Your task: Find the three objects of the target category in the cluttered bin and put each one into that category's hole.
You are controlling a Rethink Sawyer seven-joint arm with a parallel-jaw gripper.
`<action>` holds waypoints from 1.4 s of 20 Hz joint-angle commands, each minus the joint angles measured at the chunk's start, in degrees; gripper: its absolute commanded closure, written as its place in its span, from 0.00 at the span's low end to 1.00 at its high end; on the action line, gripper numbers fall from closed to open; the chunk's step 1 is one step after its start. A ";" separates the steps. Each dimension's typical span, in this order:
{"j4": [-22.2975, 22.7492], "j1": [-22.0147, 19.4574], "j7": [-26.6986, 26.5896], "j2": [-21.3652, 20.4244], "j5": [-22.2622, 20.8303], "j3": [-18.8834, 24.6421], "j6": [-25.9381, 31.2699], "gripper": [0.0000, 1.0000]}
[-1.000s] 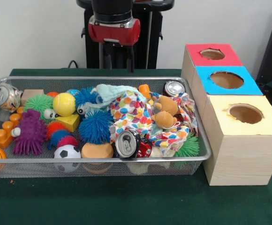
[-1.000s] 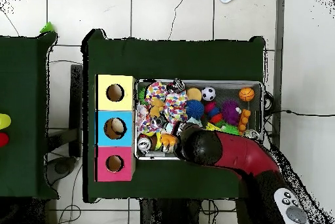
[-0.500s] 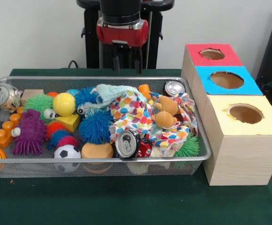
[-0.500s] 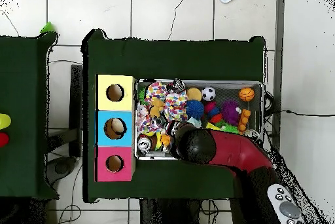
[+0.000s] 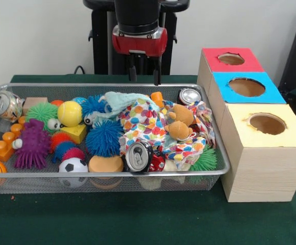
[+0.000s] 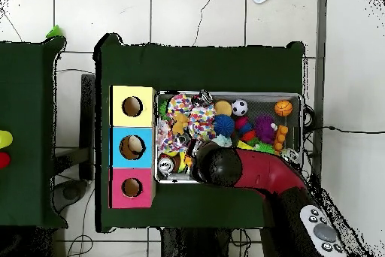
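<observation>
I held my gripper point(image 5: 144, 76) open and empty above the bin's point(image 5: 107, 174) far rim, mid-search, next needing a descent onto one target.

Plain white wall point(image 5: 41, 35) behind green-covered table point(image 5: 138, 219); floor of pale tiles point(image 6: 195, 17), second green table point(image 6: 26, 119) alongside.

Three crushed cans are seen in the mesh bin point(image 5: 107, 176): one can point(image 5: 6, 105) at its far left corner, one point(image 5: 138, 155) by the near rim, one point(image 5: 189, 95) beside the red-topped box point(image 5: 209, 64)
</observation>
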 commanded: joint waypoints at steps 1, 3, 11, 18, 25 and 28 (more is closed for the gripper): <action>-3.36 0.84 5.34 1.85 2.47 3.75 -3.97 0.00; -3.27 0.81 6.05 2.30 3.14 4.20 -5.70 0.00; -1.58 -0.33 7.48 2.88 6.35 6.04 -10.50 0.00; -3.05 -0.73 6.21 3.83 7.58 6.51 -10.58 0.00; -4.78 0.73 6.55 5.33 8.64 5.65 -11.16 0.00; -5.16 1.84 7.06 6.15 8.38 4.70 -12.22 0.00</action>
